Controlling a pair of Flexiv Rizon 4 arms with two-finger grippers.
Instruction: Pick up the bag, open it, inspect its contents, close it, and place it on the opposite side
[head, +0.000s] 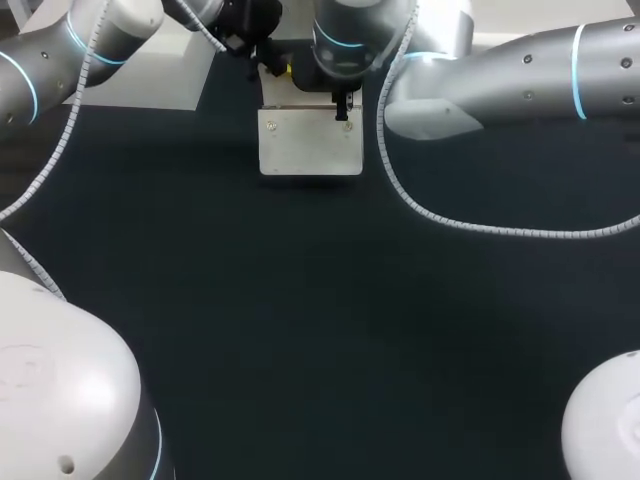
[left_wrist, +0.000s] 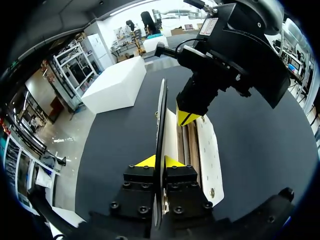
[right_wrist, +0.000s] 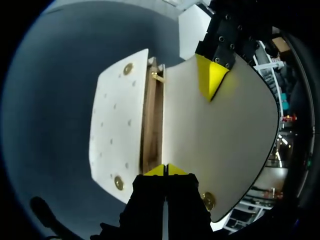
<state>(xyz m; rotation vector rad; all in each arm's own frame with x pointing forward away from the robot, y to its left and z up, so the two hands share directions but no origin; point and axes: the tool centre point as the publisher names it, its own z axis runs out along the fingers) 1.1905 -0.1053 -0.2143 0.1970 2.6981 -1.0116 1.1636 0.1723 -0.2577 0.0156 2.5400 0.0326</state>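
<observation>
A white bag (head: 310, 142) hangs just above the dark table at the far middle, held by both arms. In the left wrist view its flap (left_wrist: 161, 115) is lifted and seen edge-on, pinched between the yellow tips of my left gripper (left_wrist: 160, 161). The right wrist view shows the bag open: the flap (right_wrist: 225, 140) is folded back, the front panel (right_wrist: 117, 130) with brass studs faces the other way, and a narrow brown inside (right_wrist: 151, 125) shows between them. My right gripper (right_wrist: 165, 170) is shut on the bag's thin rim at the opening. What lies inside is not visible.
A white box (head: 170, 75) stands at the far left of the table, close behind my left arm. Both arms' white cables (head: 430, 215) hang over the table's far half. The dark tabletop (head: 320, 330) stretches wide toward the near edge.
</observation>
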